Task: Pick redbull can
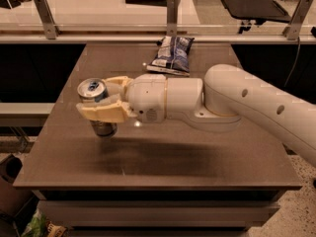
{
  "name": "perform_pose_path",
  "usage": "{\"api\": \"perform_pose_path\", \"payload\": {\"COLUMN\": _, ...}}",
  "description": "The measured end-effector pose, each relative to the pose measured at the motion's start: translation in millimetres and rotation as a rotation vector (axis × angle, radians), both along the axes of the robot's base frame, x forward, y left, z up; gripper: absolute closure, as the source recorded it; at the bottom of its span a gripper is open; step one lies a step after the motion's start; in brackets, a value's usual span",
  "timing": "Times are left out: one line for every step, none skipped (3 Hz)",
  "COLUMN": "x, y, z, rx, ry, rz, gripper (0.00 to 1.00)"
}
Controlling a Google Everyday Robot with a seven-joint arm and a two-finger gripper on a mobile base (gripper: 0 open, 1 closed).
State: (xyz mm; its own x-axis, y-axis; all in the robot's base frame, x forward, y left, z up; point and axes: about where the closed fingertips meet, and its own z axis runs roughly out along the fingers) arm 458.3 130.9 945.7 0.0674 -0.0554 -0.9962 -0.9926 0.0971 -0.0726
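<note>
Upright redbull can [92, 88] gripped by tool [93, 97], table's [197, 164] left

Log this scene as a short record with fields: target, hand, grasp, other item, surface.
target: redbull can, upright, over the table's left side
hand: hand reaching in from the right, one finger on each side of the can
grasp: shut around the can's middle; top and base show
other item: snack bag, lying near the far edge, apart from the can
surface: brown table
</note>
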Motion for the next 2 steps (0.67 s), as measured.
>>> {"api": "perform_pose_path", "payload": {"x": 2, "y": -8, "z": 22, "rx": -0.033, "ry": -0.018, "rz": -0.019, "gripper": 1.0}}
{"api": "perform_pose_path", "payload": {"x": 1, "y": -14, "z": 46, "rx": -0.079, "ry": -0.036, "rz": -0.038, "gripper": 1.0}}
